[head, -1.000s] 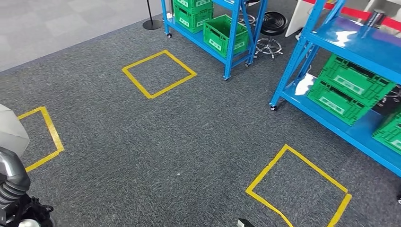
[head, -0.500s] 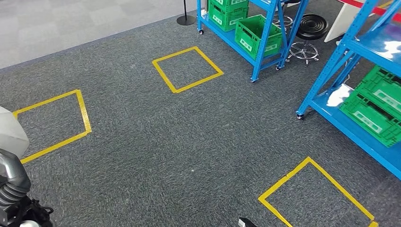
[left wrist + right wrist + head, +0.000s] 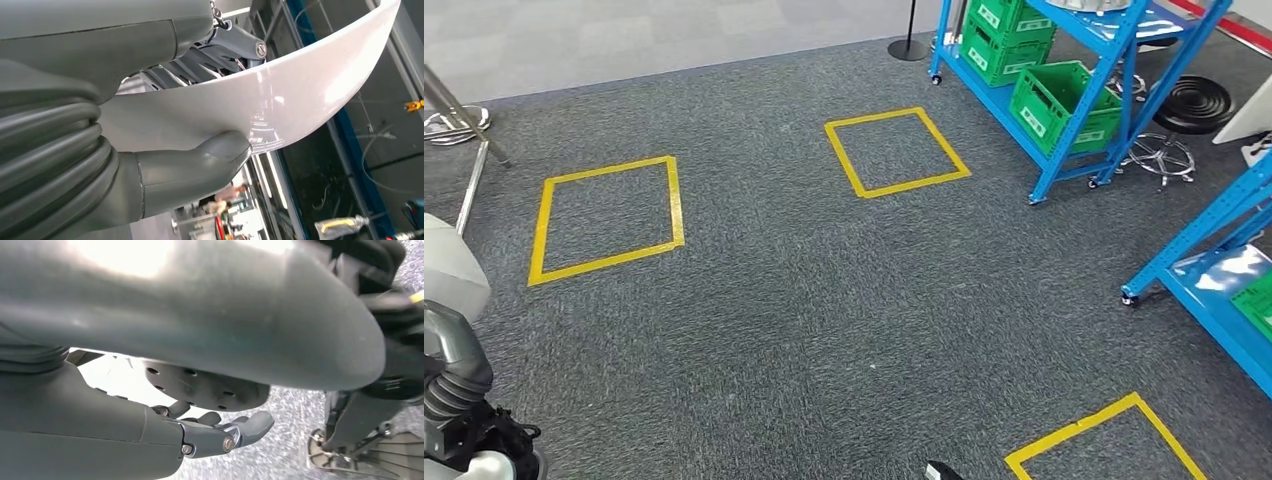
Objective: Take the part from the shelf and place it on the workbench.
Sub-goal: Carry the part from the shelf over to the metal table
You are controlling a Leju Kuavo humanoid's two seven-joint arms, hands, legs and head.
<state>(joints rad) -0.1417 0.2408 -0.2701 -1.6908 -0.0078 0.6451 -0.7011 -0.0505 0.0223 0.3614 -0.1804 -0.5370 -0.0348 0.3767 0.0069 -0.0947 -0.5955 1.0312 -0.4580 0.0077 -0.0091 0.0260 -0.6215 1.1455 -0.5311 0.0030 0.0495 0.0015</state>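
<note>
My left hand (image 3: 115,155) grips a white, glossy curved part (image 3: 280,85), its thumb (image 3: 215,155) pressed on one face and the darker fingers (image 3: 200,65) behind the other. In the head view the part's white edge (image 3: 449,272) shows at the far left, above my left arm (image 3: 449,385). My right hand (image 3: 215,432) hangs by my body with its fingers loosely apart and nothing in them. A blue shelf (image 3: 1084,110) with green crates (image 3: 1064,100) stands at the back right.
Grey carpet carries yellow tape squares (image 3: 604,215) (image 3: 896,150) and part of a third (image 3: 1104,440). A second blue shelf (image 3: 1214,285) is at the right edge. A black stool (image 3: 1194,105), a stanchion base (image 3: 909,48) and metal legs (image 3: 469,150) stand around.
The camera has turned left: shelves and tape squares slid to the right of the picture, and metal legs came in at the top left. My left arm keeps the part.
</note>
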